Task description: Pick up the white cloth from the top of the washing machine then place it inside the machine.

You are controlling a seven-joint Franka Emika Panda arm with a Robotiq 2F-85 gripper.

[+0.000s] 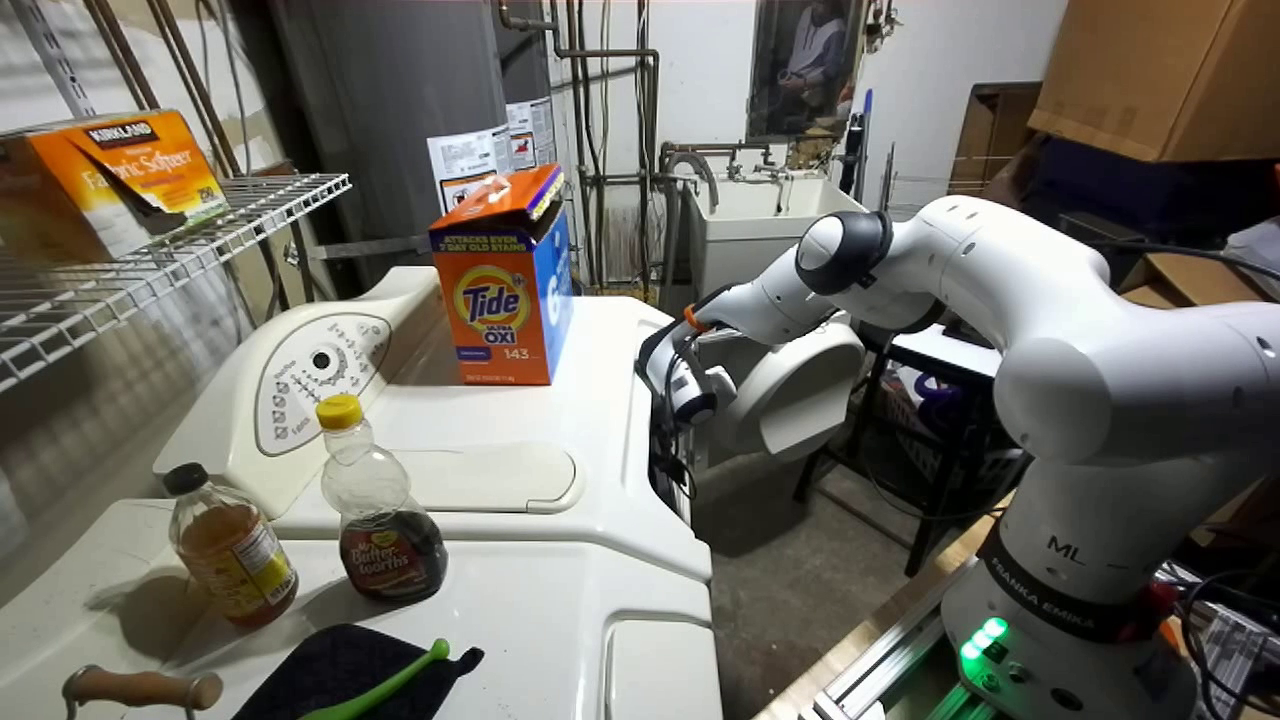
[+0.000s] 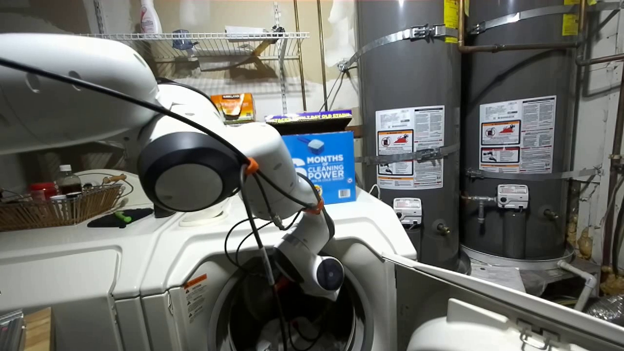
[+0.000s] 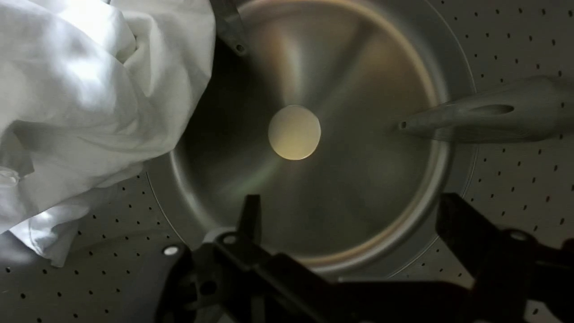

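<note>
Gripper: jaws wide apart, nothing btwn the fingers, which are dark, angular & hard-edged. White cloth is in the drum, at the left of the wrist view, clear of the fingers: soft, bunched, deep folds, v. bright where light hits. Drum is metal, dotted w/ small holes; at ctr a polished round dish w/ a pale disc in its middle; tapered fins overlap its edge. In an exterior view some of the cloth shows low in the drum mouth, below the end of the arm.

Washing machine: glossy white, smooth rounded top, dial panel at back; door wide open, round bulge on inner face. Arm's white shells bend down to its front. On top, Tide box: cardbd, orange front, blue side, lid ajar, contents hidden. Next white appliance carries a syrup bottle (clear, curvy, yellow cap, dark syrup in lower part), a black-capped bottle w/ amber liquid, & a black pad w/ a green handle across it. Also in an exterior view, woven basket; red-lidded jar & white-capped bottle show above its rim, can't tell if inside. Wire shelf has a torn orange fabric softener box.
</note>
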